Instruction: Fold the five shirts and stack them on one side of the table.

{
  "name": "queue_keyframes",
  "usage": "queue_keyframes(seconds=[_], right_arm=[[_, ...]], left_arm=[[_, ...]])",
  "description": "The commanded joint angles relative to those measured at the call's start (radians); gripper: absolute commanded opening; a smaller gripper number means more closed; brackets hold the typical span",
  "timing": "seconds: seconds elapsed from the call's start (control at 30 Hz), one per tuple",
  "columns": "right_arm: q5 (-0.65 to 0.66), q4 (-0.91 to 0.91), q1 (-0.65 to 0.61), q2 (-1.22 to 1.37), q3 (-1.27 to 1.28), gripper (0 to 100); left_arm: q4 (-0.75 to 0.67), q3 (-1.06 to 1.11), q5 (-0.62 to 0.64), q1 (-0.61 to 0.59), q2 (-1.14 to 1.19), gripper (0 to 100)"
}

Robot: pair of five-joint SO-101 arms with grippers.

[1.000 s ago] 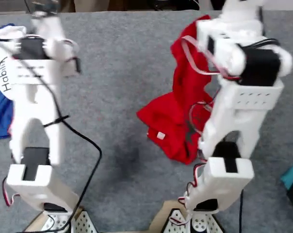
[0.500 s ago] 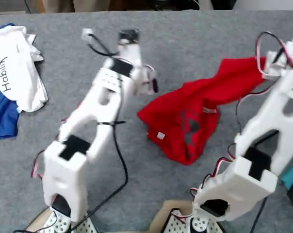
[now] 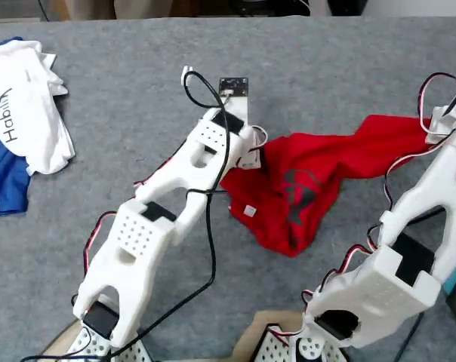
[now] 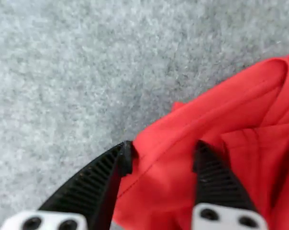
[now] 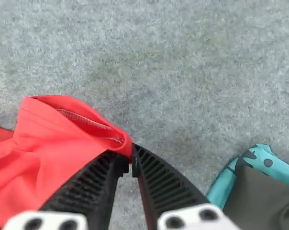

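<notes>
the red shirt [image 3: 303, 188] is lying crumpled near the middle of the grey table [image 3: 137, 60], one end stretching toward the right arm. the right gripper [image 5: 130, 160] is pinching a stitched edge of it, its fingers pressing together on the cloth. the left gripper [image 4: 161, 155] is sitting low over the opposite edge with its fingers spread, straddling the hem and not yet clamping anything. a white shirt [image 3: 24, 98] and a blue shirt [image 3: 1, 181] are lying in a loose heap at the far left corner, touching each other. a teal shirt [image 5: 230, 175] is bunching up near the right gripper, a dark garment [image 5: 259, 201] lying against it. by the look of it the job is barely beginning: nothing is looking folded or stacked, the red shirt seems to be getting spread flat, and every fold and the stacking are waiting.
</notes>
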Motion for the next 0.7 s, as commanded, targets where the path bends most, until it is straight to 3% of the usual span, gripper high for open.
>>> queue_keyframes(seconds=[0.0, 0.3, 0.47, 0.67], right_arm=[[0.008, -0.048, 0.016, -0.028, 0.016, 0.4], [0.008, -0.058, -0.012, -0.028, 0.035, 0.4], [0.035, -0.041, -0.094, -0.028, 0.036, 0.4], [0.107, 0.006, -0.265, -0.027, 0.068, 0.4]], left_arm=[[0.167, -0.149, 0.002, -0.021, 0.079, 3], [0.491, -0.422, -0.003, -0.117, 0.205, 2], [0.491, -0.362, -0.049, -0.198, 0.122, 2], [0.489, -0.06, -0.137, -0.264, -0.039, 2]])
